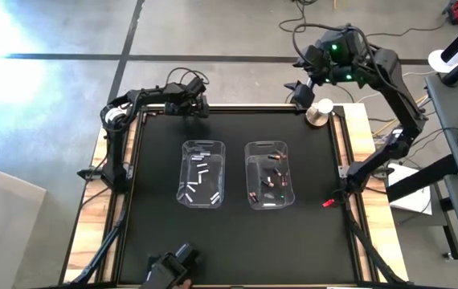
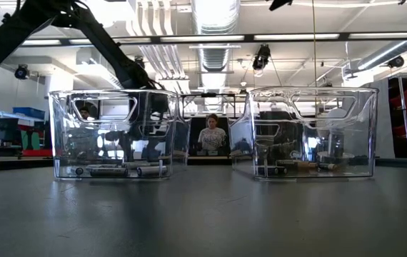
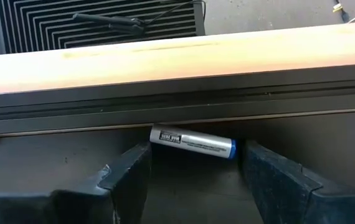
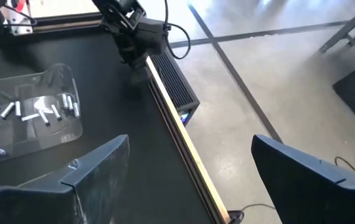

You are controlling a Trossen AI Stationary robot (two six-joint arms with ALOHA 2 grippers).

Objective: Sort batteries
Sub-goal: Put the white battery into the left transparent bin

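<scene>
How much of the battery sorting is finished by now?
Mostly done: silver batteries lie in the left clear plastic bin, dark ones in the right bin. In hand: the left pincer, open, straddles one silver battery at the table's far edge, not yet gripped.

Strong glare washing out floor (image 1: 4, 40) in high view; ceiling lights (image 2: 289, 37) backlighting bins (image 2: 111, 132), arm appearing silhouetted.

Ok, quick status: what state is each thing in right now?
Left gripper: open, astride a silver battery lying by the table's far rail, not gripped.
Right gripper: open, empty, raised off the table's far right corner.
Left bin: upright, holds silver batteries.
Right bin: upright, holds dark batteries.
</scene>
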